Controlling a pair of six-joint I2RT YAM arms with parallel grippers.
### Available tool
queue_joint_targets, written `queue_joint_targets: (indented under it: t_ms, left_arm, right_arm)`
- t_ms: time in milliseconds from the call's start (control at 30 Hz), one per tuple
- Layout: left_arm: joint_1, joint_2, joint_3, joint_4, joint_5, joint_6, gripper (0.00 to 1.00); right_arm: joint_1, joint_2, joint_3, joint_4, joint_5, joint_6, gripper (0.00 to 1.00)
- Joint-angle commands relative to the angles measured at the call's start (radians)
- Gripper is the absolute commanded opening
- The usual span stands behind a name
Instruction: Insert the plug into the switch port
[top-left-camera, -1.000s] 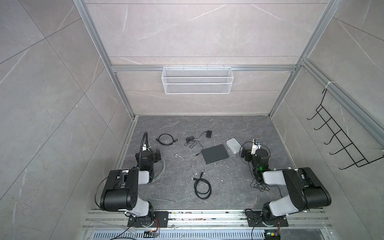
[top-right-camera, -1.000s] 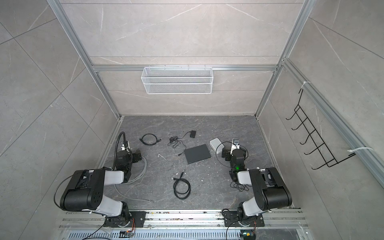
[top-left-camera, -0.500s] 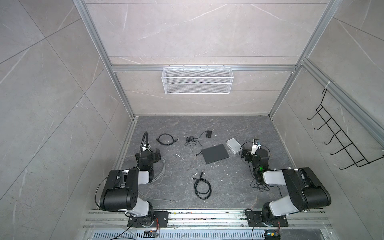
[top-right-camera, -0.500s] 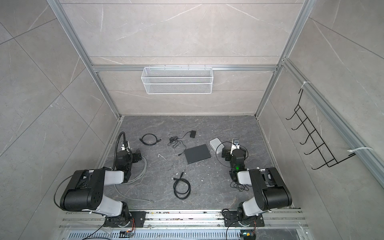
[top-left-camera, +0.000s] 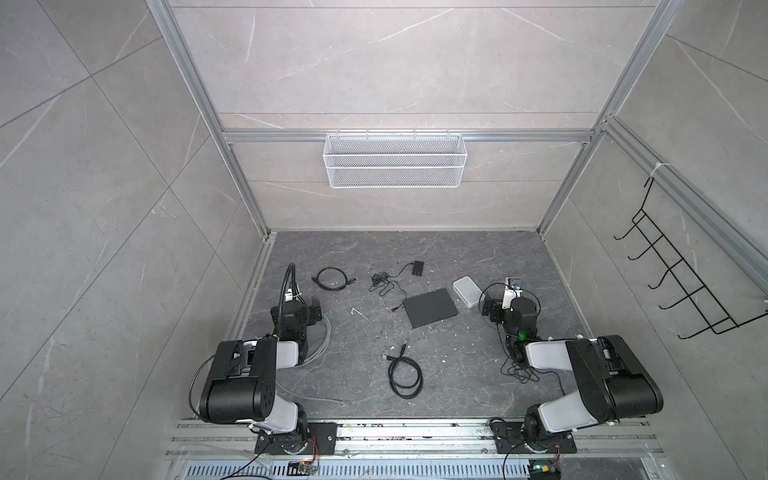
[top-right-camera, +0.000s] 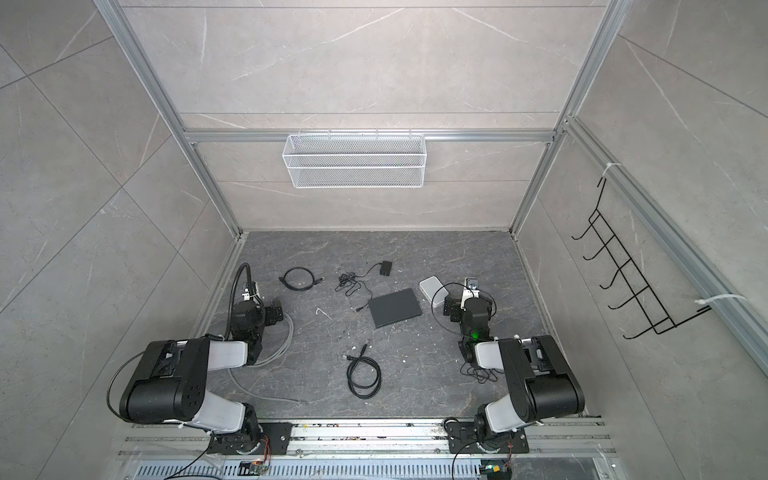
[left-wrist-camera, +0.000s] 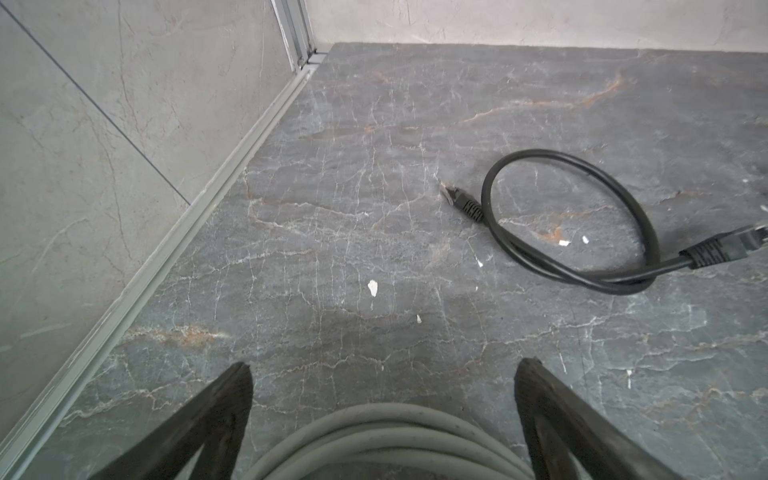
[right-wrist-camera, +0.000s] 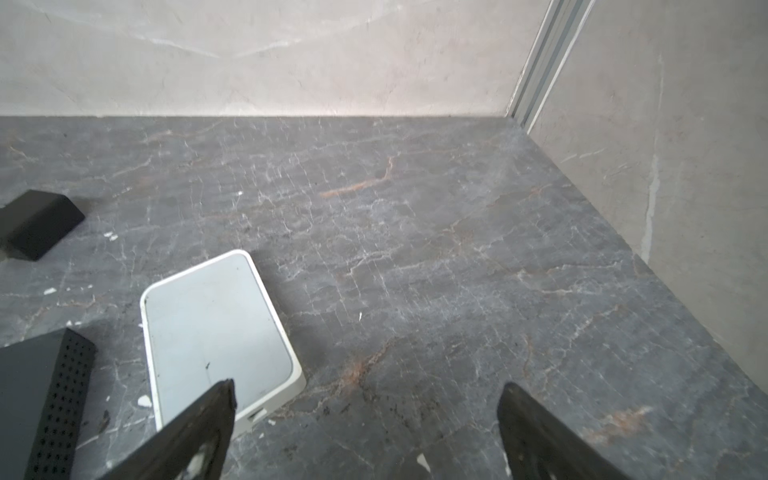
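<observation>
The left gripper (left-wrist-camera: 382, 370) hangs low at the floor's nine o'clock side, fingers (left-wrist-camera: 216, 415) spread wide and holding nothing; a grey cable (left-wrist-camera: 386, 432) curls beneath it, likely the rig's own lead and no part of the job. At one o'clock from that gripper in a top view lies the loop (top-left-camera: 332, 279), a short black cable curled once so its ends point out on opposite sides; its plug (left-wrist-camera: 461, 199) rests flat on the floor, free on all sides, which should leave room for a pinch across its body. At about twelve o'clock from the switch sits the adapter (top-left-camera: 417, 268); its thin cord (top-left-camera: 384, 286) runs to the switch's nine o'clock edge, probably the power lead, though its end is too small to tell. The switch (top-left-camera: 430, 307) lies flat mid-floor, skewed; its ports do not show from above. At six o'clock from it lies a coil (top-left-camera: 405, 374) of black cable. The white box (right-wrist-camera: 216, 328) sits just beside the switch at two o'clock, apart from it; the right gripper (right-wrist-camera: 365, 388) hovers at the box's four o'clock, fingers (right-wrist-camera: 199, 428) wide and empty, well placed, I judge, to steady the switch while the left fetches the plug; nothing is grasped yet.
</observation>
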Motion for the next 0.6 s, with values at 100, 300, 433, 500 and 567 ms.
queue_joint_targets:
  t_ms: [100, 300, 433, 500, 567]
  left_arm:
    - [-0.067, -0.155, 0.368, -0.634, -0.071, -0.098, 0.97]
    - [-0.482, -0.127, 0.504, -0.934, -0.132, -0.501, 0.94]
    - [-0.637, 0.038, 0.613, -0.999, -0.021, -0.617, 0.88]
    - [-0.672, 0.103, 0.662, -1.008, 0.002, -0.622, 0.86]
    - [-0.682, 0.158, 0.696, -1.000, 0.068, -0.630, 0.84]
  right_arm:
    - [0.012, -0.141, 0.333, -0.679, -0.036, 0.164, 0.95]
    - [0.096, -0.057, 0.442, -0.929, -0.360, 0.326, 0.84]
    - [0.110, 0.028, 0.492, -0.953, -0.422, 0.353, 0.80]
    - [0.110, 0.076, 0.525, -0.951, -0.452, 0.363, 0.77]
    - [0.113, 0.121, 0.548, -0.944, -0.467, 0.378, 0.75]
